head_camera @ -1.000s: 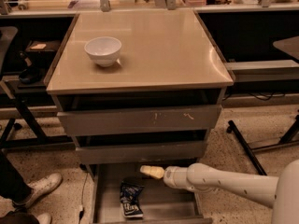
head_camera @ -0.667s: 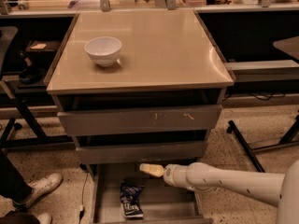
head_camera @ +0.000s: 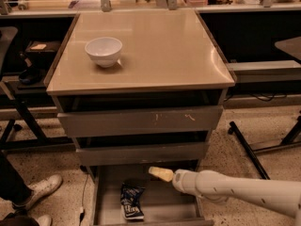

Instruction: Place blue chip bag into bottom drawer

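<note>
The blue chip bag (head_camera: 131, 201) lies crumpled on the floor of the bottom drawer (head_camera: 162, 202), at its left side. The drawer is pulled out below the two upper drawers. My gripper (head_camera: 159, 173) reaches in from the right on a white arm and hovers over the drawer's back part, just under the middle drawer's front. It is above and to the right of the bag and apart from it. It holds nothing.
A white bowl (head_camera: 103, 51) stands on the beige cabinet top (head_camera: 155, 51). The scratched upper drawer (head_camera: 141, 121) and middle drawer (head_camera: 141, 153) stick out slightly. A person's white shoe (head_camera: 40, 189) is at the lower left. Black table legs (head_camera: 247, 149) stand at the right.
My gripper has drifted slightly right and up over the drawer. The chip bag lies where it was.
</note>
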